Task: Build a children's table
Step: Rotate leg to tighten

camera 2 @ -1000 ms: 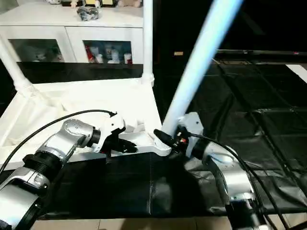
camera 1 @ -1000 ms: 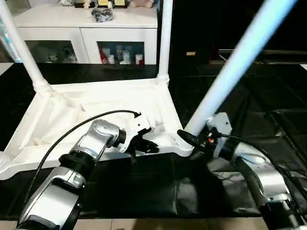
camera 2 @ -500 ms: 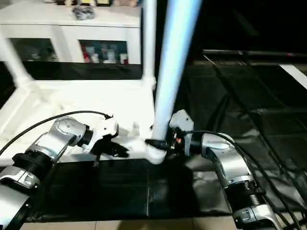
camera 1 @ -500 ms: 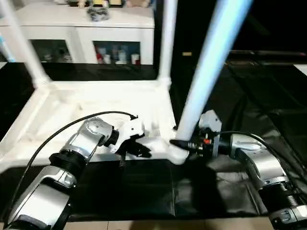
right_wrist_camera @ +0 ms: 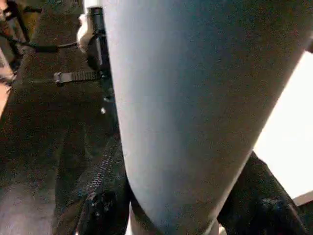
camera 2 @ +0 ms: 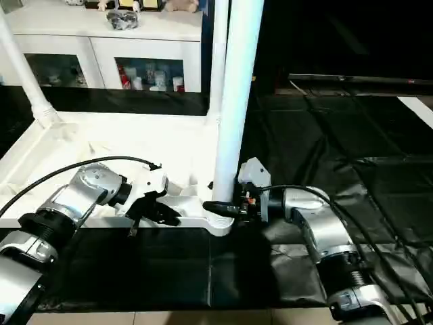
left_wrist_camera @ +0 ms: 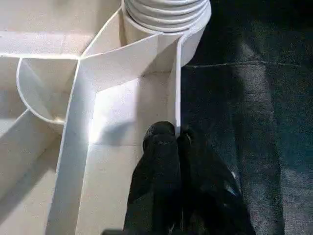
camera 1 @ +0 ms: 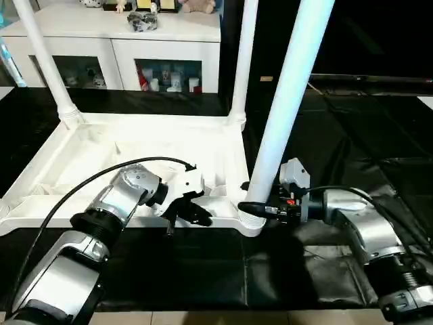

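Observation:
The white table top lies upside down on a black mat, ribbed underside up. Legs stand in its far left corner and far right corner. A third leg stands nearly upright in the near right socket. My right gripper is shut on this leg's base, with a black finger on each side of the tube. My left gripper is shut on the top's near rim, pinching the thin wall a short way from the ribbed leg base.
A white cabinet with glass doors and small toys stands behind the table. The black mat covers the work table around the top, creased at the right. A black cable arcs over my left forearm.
The near right leg has swung from a rightward lean to nearly upright in its socket, my right gripper moving with its base. The left gripper keeps its hold on the rim.

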